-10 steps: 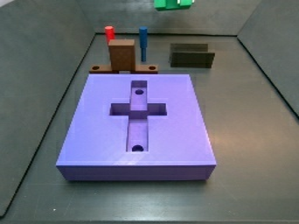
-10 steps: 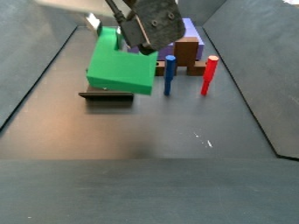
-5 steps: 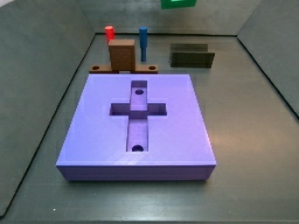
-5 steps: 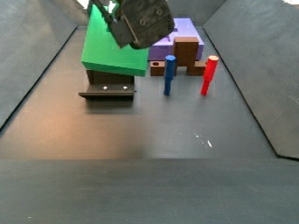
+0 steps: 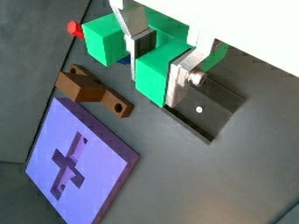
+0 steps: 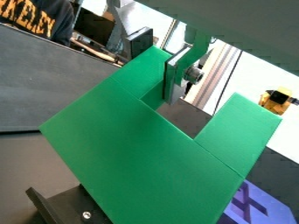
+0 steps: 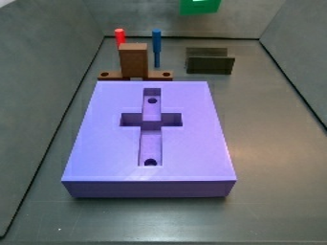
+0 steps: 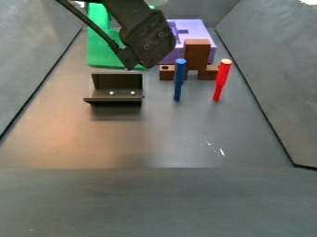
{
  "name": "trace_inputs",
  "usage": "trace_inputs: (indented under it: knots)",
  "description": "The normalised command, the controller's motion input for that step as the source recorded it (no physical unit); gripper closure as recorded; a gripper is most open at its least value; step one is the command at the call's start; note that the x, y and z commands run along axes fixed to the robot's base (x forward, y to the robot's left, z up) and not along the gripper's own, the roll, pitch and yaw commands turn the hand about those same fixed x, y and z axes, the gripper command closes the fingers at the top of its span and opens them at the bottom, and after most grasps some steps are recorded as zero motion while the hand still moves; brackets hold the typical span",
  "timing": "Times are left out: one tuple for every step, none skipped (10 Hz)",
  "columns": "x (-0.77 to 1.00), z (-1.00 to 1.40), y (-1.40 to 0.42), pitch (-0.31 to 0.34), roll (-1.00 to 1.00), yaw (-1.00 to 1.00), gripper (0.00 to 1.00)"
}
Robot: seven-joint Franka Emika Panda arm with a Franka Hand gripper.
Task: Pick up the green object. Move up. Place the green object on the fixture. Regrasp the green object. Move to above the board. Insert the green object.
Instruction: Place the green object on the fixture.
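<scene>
My gripper point(image 5: 155, 74) is shut on the green object point(image 5: 149, 63), a bright green U-shaped piece. Its silver fingers point(image 5: 181, 86) clamp one prong, and the grip shows in the other wrist view too point(image 6: 158, 66). In a side view the gripper point(image 8: 143, 37) holds the green object point(image 8: 99, 46) in the air, above and behind the fixture point(image 8: 115, 90), clear of it. The fixture is empty point(image 5: 211, 109). The purple board point(image 7: 179, 134) with its cross-shaped recess lies on the floor. In that side view only the green object's lower edge point(image 7: 198, 5) shows at the top.
A tan wooden block point(image 7: 134, 59) on a brown base stands near a red peg point(image 7: 120, 36) and a blue peg point(image 7: 156, 43), between the board and the back wall, beside the fixture point(image 7: 209, 62). Dark walls enclose the floor.
The gripper has lifted the green object up and away from the fixture and turned it. The board, the pegs and the fixture have not moved.
</scene>
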Motion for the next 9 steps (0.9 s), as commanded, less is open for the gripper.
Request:
trace_inputs:
  knots:
    - [0.67, -0.37, 0.0, 0.054, -0.48, -0.12, 1.0]
    - [0.8, -0.27, -0.05, 0.0, -0.6, -0.11, 1.0]
    - [0.84, -0.2, -0.19, 0.0, -0.55, -0.14, 1.0]
    - [0.92, -0.16, -0.3, 0.051, -0.36, -0.13, 1.0]
    - [0.92, -0.21, -0.3, 0.134, 0.0, -0.07, 1.0]
    - [0.97, -0.31, -0.22, 0.231, 0.15, 0.0, 1.0]
    - [1.0, -0.42, -0.14, 0.331, 0.41, 0.0, 1.0]
    - [0.94, -0.37, -0.11, 0.377, 0.51, 0.0, 1.0]
    - [0.76, -0.4, -0.18, 0.343, 0.41, -0.06, 1.0]
